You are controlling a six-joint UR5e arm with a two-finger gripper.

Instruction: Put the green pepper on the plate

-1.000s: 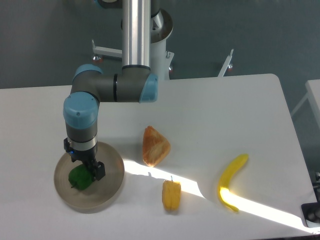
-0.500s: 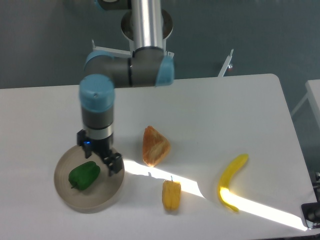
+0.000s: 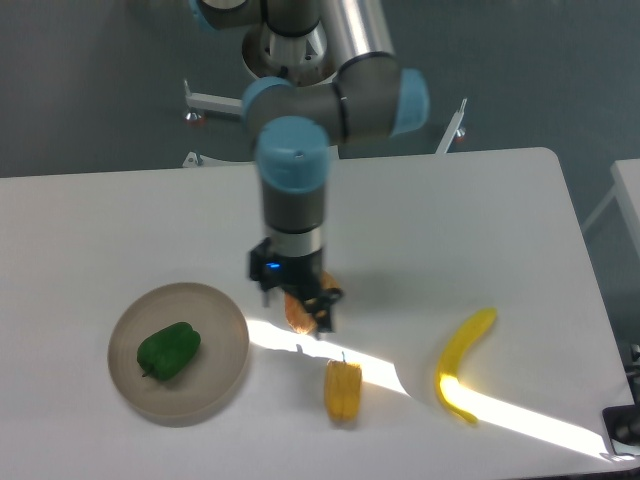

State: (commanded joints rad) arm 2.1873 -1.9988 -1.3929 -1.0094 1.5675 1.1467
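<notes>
While the pepper (image 3: pixel 169 350) lies on the plate (image 3: pixel 225 325), the claw (image 3: pixel 303 309) hangs apart from both, off to the plate's right and a little farther back on the table (image 3: pixel 450 230). Pepper: dark green, glossy, on its side, left-of-centre in the dish, well to the claw's left and slightly nearer the camera; nothing touches it. Plate: round, beige-grey, low rim; its right rim is near the claw but clear of it. Claw: black, pointing down, with a small blue light on its body; fingers empty as far as can be seen, but whether they stand apart or together cannot be told from this view, since they overlap the item beneath. Arm: grey w/ blue joint caps, reaching down from the base at the table's rear edge. Other items, rel. to claw: an orange-brown bread-like wedge (image 3: pixel 296 313) directly under/behind the fingers, mostly hidden, contact not determinable; a yellow-orange pepper (image 3: pixel 343 390) just right of and nearer the camera than the claw, lying in the sunlit band; a banana (image 3: pixel 462 365) well to the right, curved, also in the light. A bright diagonal patch of sunlight crosses the table from below the claw to the lower right corner.
</notes>
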